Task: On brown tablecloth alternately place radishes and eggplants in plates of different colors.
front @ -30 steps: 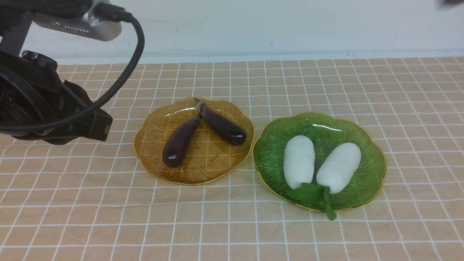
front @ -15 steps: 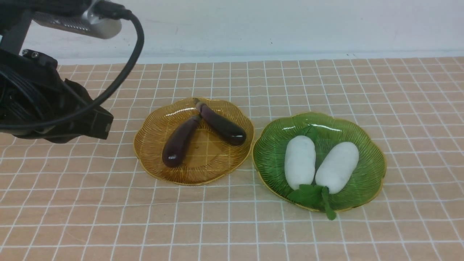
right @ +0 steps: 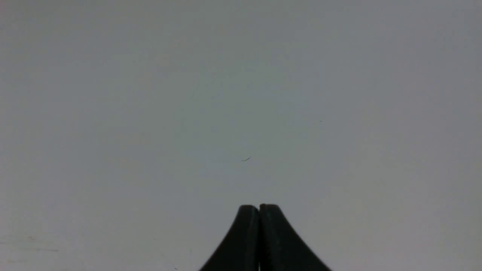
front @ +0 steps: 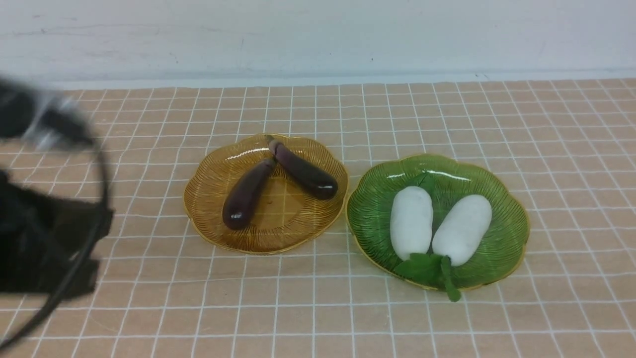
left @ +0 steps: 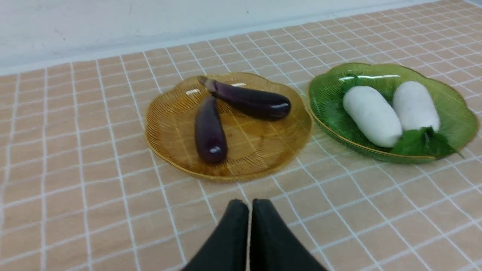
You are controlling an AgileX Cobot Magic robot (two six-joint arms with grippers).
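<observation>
Two dark purple eggplants [front: 248,193] [front: 304,170] lie in the amber plate [front: 208,209] on the brown tablecloth [front: 318,308]. Two white radishes [front: 410,222] [front: 463,228] with green tops lie in the green plate [front: 507,209] to its right. In the left wrist view the eggplants [left: 209,131] [left: 250,101], amber plate [left: 165,124], radishes [left: 371,114] [left: 414,105] and green plate [left: 455,120] all show. My left gripper [left: 250,203] is shut and empty, above the cloth short of the amber plate; its arm [front: 39,238] is blurred at the front view's left edge. My right gripper [right: 259,206] is shut and empty, facing a plain grey surface.
A white wall [front: 318,35] runs along the tablecloth's far edge. Bare cloth lies in front of both plates and to the far right [front: 571,124].
My left arm has dropped down and back toward the lower left of the front view, blurred with motion. The plates, eggplants and radishes have stayed put over the last half second.
</observation>
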